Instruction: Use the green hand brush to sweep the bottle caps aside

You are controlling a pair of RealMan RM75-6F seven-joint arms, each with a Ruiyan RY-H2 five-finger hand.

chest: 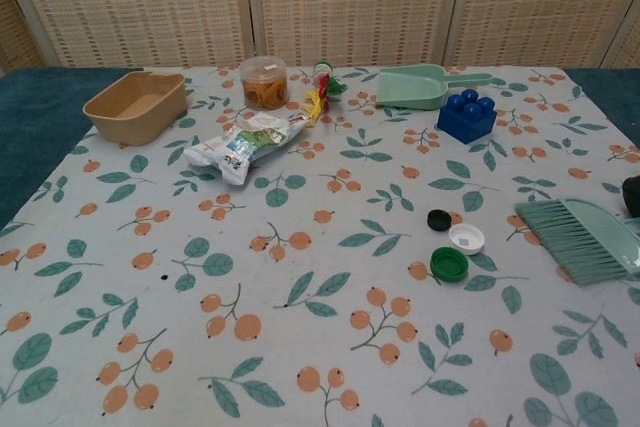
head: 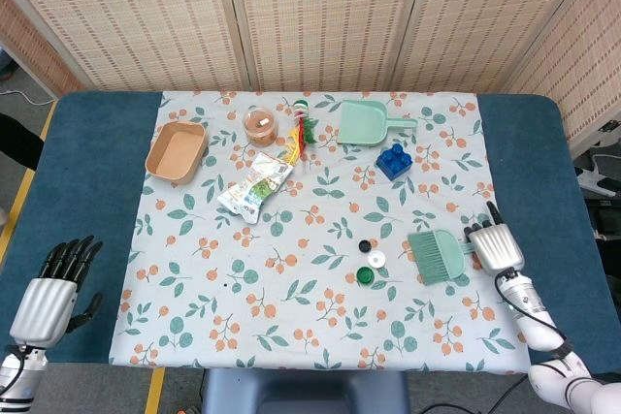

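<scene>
Three bottle caps lie close together on the floral cloth: black (head: 365, 245), white (head: 376, 259) and green (head: 365, 275). The chest view shows the black cap (chest: 439, 219), white cap (chest: 466, 238) and green cap (chest: 449, 264) too. Just right of them is the green hand brush (head: 437, 257), bristles toward the caps, a small gap between. My right hand (head: 496, 247) grips its handle, back of the hand up. In the chest view the brush (chest: 578, 238) reaches in from the right edge. My left hand (head: 53, 293) rests at the near left, fingers apart, holding nothing.
A green dustpan (head: 366, 123) and a blue block (head: 393, 160) sit at the back right. At the back left are a tan tray (head: 176, 151), a jar (head: 259, 126) and a snack packet (head: 255, 186). A dark shape (head: 17, 140) shows at the left edge.
</scene>
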